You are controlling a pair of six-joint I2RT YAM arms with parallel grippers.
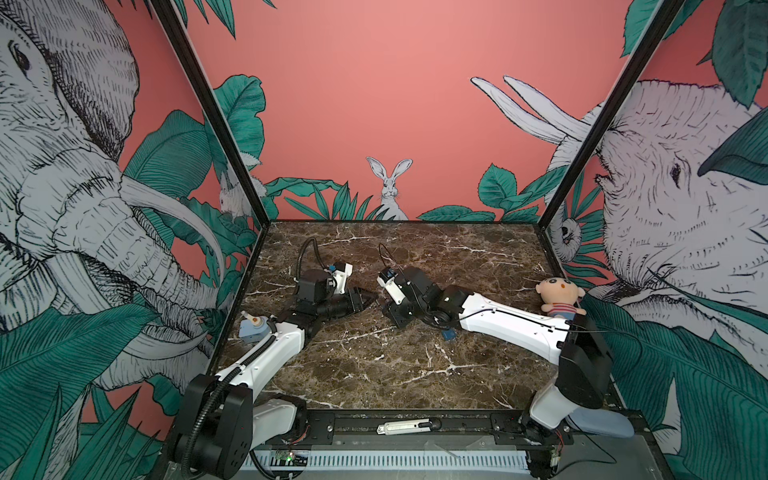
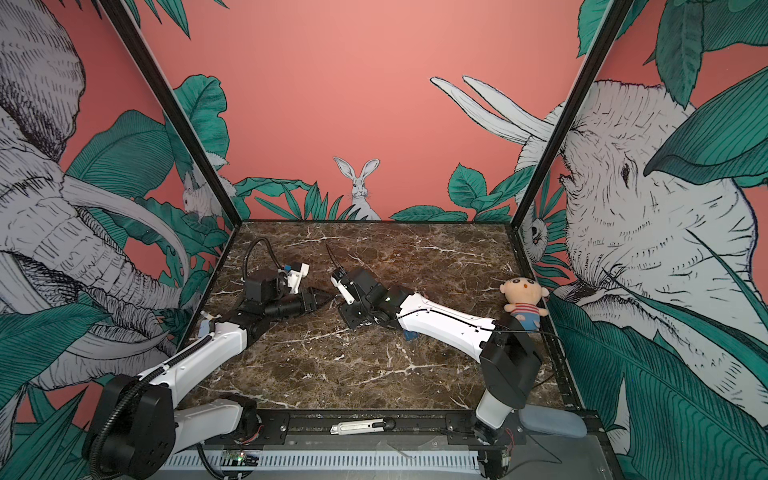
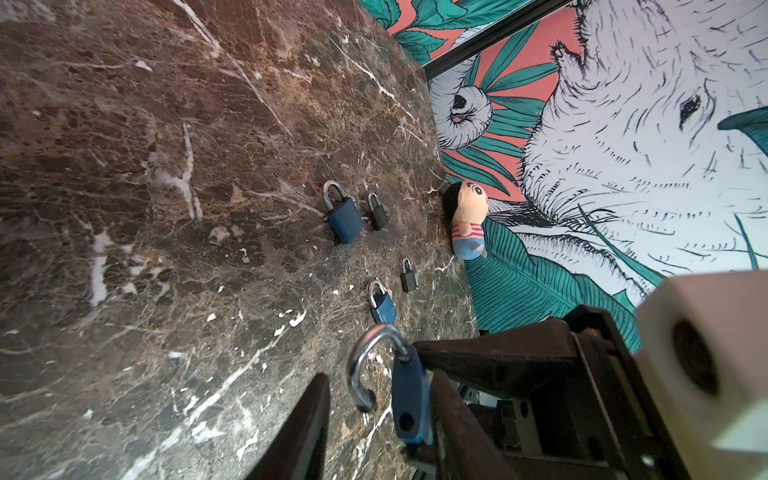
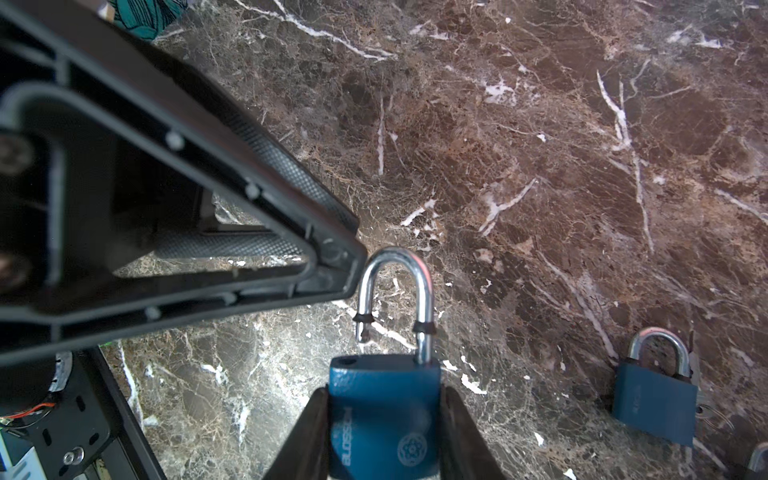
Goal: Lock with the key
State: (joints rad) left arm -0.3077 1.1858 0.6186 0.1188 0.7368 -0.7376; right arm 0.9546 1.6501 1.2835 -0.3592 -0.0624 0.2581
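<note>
Right gripper [image 4: 383, 411] closed partway on the body of a blue padlock [image 4: 386, 380], lower middle of the right wrist view; shackle [image 4: 422, 282] up, free leg just above its hole. Left gripper [image 1: 371, 296] part open and empty, one finger tip [image 4: 347, 266] just beside the bend of the shackle. No key in either gripper. Possibly the key [image 4: 708, 412]: a faint pale shape flat on the bench [image 4: 540, 166], touching the loose blue padlock [image 4: 654, 399] at lower right of that view; too dim to be sure.

Likely trouble: a push on the shackle off its line, twisting the body in the grip or missing the hole. Also a knock between the two grippers, so close together. Hard to lift so thin a key off hard stone; easy to skate it away or under a padlock.

Bench of dark brown marble pattern with white veins, glossy. More loose padlocks in the middle of the left wrist view, among them a small black padlock [image 3: 379, 212]. Plush doll [image 1: 559, 297] at the right edge, utility knife [image 1: 409, 427] on the front rail. Walls coral pink, with drawn elephants, green leaves and a rabbit [image 1: 389, 187].
</note>
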